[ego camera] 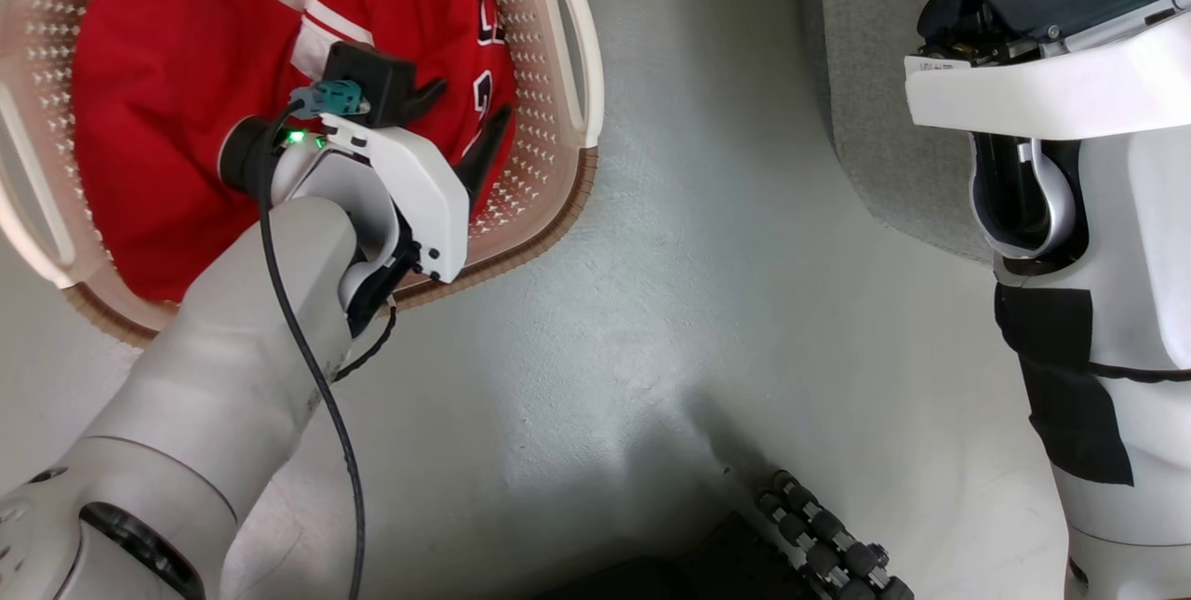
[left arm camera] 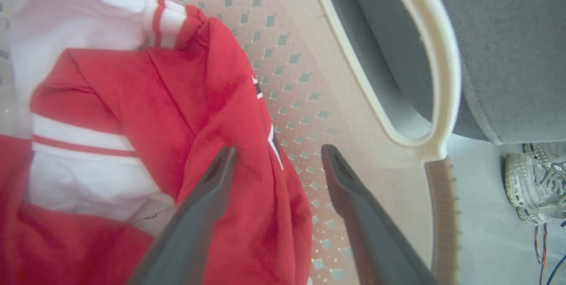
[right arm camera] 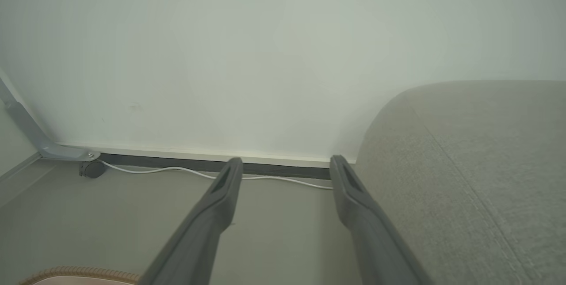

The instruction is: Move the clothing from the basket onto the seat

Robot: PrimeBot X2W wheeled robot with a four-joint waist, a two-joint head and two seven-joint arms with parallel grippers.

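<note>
The pale left forearm slants up from the head view's lower left into the cream-white perforated plastic basket (ego camera: 551,33) at upper left. The left gripper (ego camera: 470,107) hangs over the red jersey with white trim (ego camera: 409,5), beside the plain red garment (ego camera: 167,116), fingers spread apart and gripping nothing. The right gripper (right arm camera: 286,161) is likewise spread, with the grey fabric seat (right arm camera: 468,165) at its view's right.

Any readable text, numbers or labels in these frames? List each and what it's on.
Nothing reads whole.
Jersey: dark, white-edged characters along its right side, cut off by folds; one may be a "2", not certain.
Sticker on the robot's body: dark print, too small to read.
</note>
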